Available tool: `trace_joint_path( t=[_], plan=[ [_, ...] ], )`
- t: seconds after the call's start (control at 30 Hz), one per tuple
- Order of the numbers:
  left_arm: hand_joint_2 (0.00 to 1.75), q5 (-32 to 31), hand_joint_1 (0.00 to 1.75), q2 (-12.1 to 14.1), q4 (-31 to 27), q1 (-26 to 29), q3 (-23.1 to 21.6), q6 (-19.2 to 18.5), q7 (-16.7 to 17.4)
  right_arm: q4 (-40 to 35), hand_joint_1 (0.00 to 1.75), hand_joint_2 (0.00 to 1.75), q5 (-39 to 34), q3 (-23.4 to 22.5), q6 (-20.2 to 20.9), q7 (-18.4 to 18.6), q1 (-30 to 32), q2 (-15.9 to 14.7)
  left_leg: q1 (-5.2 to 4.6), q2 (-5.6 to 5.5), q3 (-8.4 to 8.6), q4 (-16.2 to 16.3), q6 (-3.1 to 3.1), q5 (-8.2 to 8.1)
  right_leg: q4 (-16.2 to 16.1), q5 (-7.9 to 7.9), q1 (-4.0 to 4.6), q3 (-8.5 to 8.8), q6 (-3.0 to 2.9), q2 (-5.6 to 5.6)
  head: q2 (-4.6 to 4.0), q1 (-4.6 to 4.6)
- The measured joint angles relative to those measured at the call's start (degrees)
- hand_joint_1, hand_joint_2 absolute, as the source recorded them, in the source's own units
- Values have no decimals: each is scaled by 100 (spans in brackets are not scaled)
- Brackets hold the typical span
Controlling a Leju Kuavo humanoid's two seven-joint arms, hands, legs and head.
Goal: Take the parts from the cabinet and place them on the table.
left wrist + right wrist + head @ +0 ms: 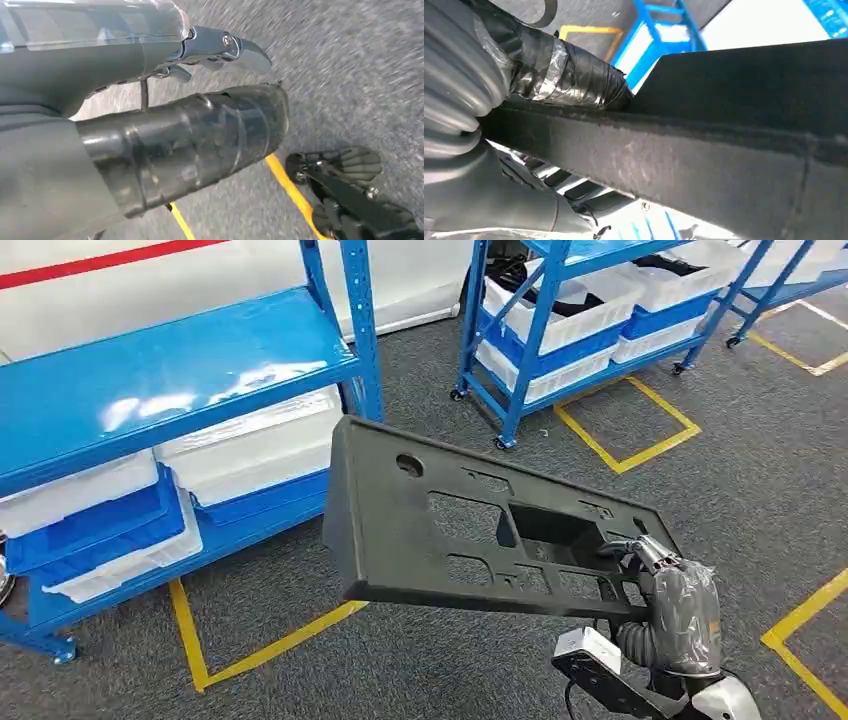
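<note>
**Large panel carried by one edge, clear of the shelving**

Nearest the robot, the right hand (668,585) grips the flat dark grey moulded plastic panel with cut-out windows (470,525) at its near right edge, fingers hooked through one of the openings by the rim. The right wrist view shows the taped thumb (569,75) pressed against the panel's thick edge (704,165). The panel juts out to the left of the hand, roughly level and held in the air over the grey carpet floor (750,490); no table is in sight.

The left hand (150,125) hangs over the carpet with nothing in it, its fingers looking loosely extended rather than curled.

The panel looks stiff and fairly light for its size, but a long plate held at one end probably levers hard against the grasp and may sag or twist. The matte surface should give fair friction. The window rims and the turned-down edge seem the surest holds; a grasp nearer the middle, or the left hand supporting the free end, would steady it.

Further off stands the blue steel shelving rack (160,370) holding white and blue plastic bins (250,450), floor-marked by yellow tape lines (620,430); a second wheeled rack (520,350) stands beyond.
</note>
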Motion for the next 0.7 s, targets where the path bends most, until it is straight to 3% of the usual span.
trace_joint_path(
  t=[0.03, 0.13, 0.17, 0.2, 0.23, 0.27, 0.3, 0.33, 0.37, 0.4, 0.43, 0.47, 0.5, 0.53, 0.67, 0.7],
  plan=[
    [0, 0, 0, 107, 156, -15, -11, 83, 2, 11, 175, 175, 206, 98, 82, 98, -163, 88, 18, -68, -22, -113, -12, 17, 65, 8, 25, -67, 43, 104, 0, 4],
    [0, -4, 0, 424, 632, -66, -166, 329, 88, 138, 175, 175, 736, 522, 250, 563, -553, 421, -50, 155, -6, -97, 51, 49, -10, 105, -29, -138, 192, 338, 0, -2],
    [0, -4, 0, 469, 800, -68, -289, 408, 153, 182, 175, 175, 812, 705, 252, 742, -668, 460, 30, 266, 6, -185, 120, 115, 11, 113, -25, -155, 214, 347, 0, -7],
    [0, -4, 0, 562, 867, -66, -388, 453, 190, 214, 175, 175, 828, 810, 248, 814, -740, 486, 18, 339, 14, -216, 158, 146, 134, 2, 5, -215, 220, -66, 0, 13],
    [0, -2, 0, 577, 972, -37, -466, 482, 212, 241, 175, 175, 828, 917, 246, 855, -835, 490, 11, 420, 4, -219, 181, 157, 459, -233, 8, -372, 243, -341, 0, 9],
    [0, -2, 0, 607, 1036, -18, -509, 493, 227, 260, 175, 175, 828, 987, 244, 866, -889, 497, -3, 497, -9, -214, 181, 157, 890, -469, -3, -568, 271, -473, 0, 11],
    [0, -2, 0, 624, 1105, -6, -544, 497, 234, 282, 175, 175, 823, 1058, 244, 875, -906, 517, -19, 573, -19, -208, 183, 155, 1322, -663, -13, -759, 289, -530, 0, 9],
    [0, -2, 0, 638, 1151, 10, -573, 497, 240, 301, 175, 175, 819, 1095, 243, 892, -908, 521, -27, 660, -27, -202, 182, 146, 1659, -766, -17, -911, 300, -545, 0, 11],
    [0, -2, 0, 655, 1191, 13, -595, 499, 240, 321, 175, 175, 819, 1124, 244, 912, -911, 525, -30, 734, -27, -200, 181, 144, 1715, -725, -16, -927, 300, -550, 0, 11],
    [0, -2, 0, 670, 1232, 12, -619, 497, 240, 348, 175, 175, 819, 1159, 244, 919, -922, 525, -38, 814, -21, -200, 173, 134, 1472, -546, -12, -791, 288, -561, 0, 11],
    [0, -2, 0, 670, 1265, 8, -640, 497, 240, 358, 175, 175, 814, 1188, 241, 919, -929, 525, -47, 881, -6, -200, 163, 124, 1005, -305, -2, -519, 258, -587, 0, 11],
    [0, 2, 0, 670, 1278, 6, -658, 497, 238, 358, 175, 175, 801, 1205, 244, 914, -936, 530, -54, 935, 18, -200, 150, 108, 439, -78, 20, -193, 208, -694, 0, 11],
    [0, 11, 0, 668, 1280, 7, -660, 475, 218, 358, 175, 175, 784, 1216, 244, 901, -950, 530, -59, 989, 45, -200, 130, 93, -31, -43, 74, 46, 137, -935, 0, 13],
    [0, 18, 0, 662, 1276, 21, -658, 413, 181, 365, 175, 175, 742, 1223, 246, 888, -955, 539, -94, 1032, 57, -203, 97, 76, 3, -58, 105, 50, 77, -1000, 0, 4],
    [0, 4, 0, 550, 959, 87, -651, 51, 48, 389, 175, 175, 456, 1234, 261, 779, -960, 589, -96, 1261, 138, -248, -27, 46, -79, -24, 138, 25, -31, -743, 0, 15],
    [0, -2, 0, 531, 822, 112, -651, -17, 26, 389, 175, 175, 412, 1240, 263, 744, -942, 609, -59, 1047, 121, -163, -52, -41, -162, 22, 58, 96, -60, -691, 0, 13]
  ],
)
